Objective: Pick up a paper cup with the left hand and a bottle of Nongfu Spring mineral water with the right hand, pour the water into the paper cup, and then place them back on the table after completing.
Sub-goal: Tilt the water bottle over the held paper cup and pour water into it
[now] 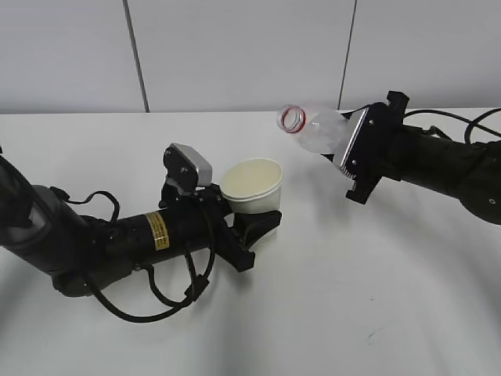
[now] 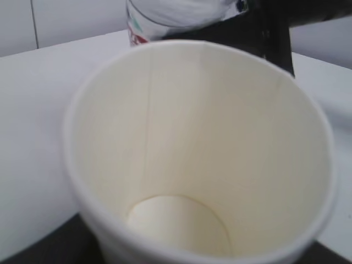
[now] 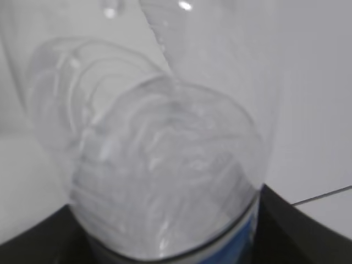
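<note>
My left gripper (image 1: 249, 223) is shut on a cream paper cup (image 1: 252, 186) and holds it above the white table (image 1: 352, 298), tilted a little. In the left wrist view the cup (image 2: 203, 154) fills the frame and looks dry inside. My right gripper (image 1: 344, 145) is shut on a clear uncapped bottle (image 1: 317, 129) with a red neck ring, held nearly level, mouth pointing left, up and right of the cup. In the right wrist view the bottle (image 3: 165, 165) fills the frame, with clear water inside. No stream of water shows.
A grey panelled wall (image 1: 235, 55) stands behind the table. Black cables (image 1: 149, 301) loop under the left arm. Bare tabletop lies in front of and between the arms.
</note>
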Tool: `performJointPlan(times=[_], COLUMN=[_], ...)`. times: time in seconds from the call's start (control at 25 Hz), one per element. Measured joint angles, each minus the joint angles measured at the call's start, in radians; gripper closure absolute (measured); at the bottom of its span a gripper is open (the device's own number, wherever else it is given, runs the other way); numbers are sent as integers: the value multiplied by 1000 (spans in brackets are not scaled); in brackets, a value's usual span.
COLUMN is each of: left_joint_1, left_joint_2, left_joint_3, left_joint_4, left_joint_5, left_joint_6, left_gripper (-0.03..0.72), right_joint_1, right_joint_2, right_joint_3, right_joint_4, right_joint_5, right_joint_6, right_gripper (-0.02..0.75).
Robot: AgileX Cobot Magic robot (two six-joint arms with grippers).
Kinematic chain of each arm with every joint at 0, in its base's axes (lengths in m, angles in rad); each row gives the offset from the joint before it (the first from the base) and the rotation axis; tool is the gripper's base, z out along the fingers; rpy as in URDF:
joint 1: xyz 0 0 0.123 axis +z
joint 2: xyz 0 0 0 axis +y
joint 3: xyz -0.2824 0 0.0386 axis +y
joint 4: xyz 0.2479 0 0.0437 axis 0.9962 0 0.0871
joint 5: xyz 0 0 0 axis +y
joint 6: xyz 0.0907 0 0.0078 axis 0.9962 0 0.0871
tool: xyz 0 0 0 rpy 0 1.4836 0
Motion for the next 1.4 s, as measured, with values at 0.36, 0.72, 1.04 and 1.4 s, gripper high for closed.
performJointPlan(times=[0.36, 0.72, 1.04, 1.4], left_joint_1=[0, -1, -1, -1], left_joint_2=[0, 0, 0, 0], left_joint_3=[-21, -23, -23, -23], left_joint_4=[42, 86, 99, 113], left_joint_5=[43, 43, 43, 43], left_joint_6=[0, 0, 0, 0], left_gripper=[305, 305, 305, 305], right_joint_1=[0, 0, 0, 0], right_joint_2=[0, 0, 0, 0], right_joint_3=[0, 0, 0, 0], right_joint_4=[12, 55, 82, 107], right_joint_5=[0, 3, 5, 2], right_joint_6=[-135, -286, -397, -482], right_gripper=[305, 305, 305, 306])
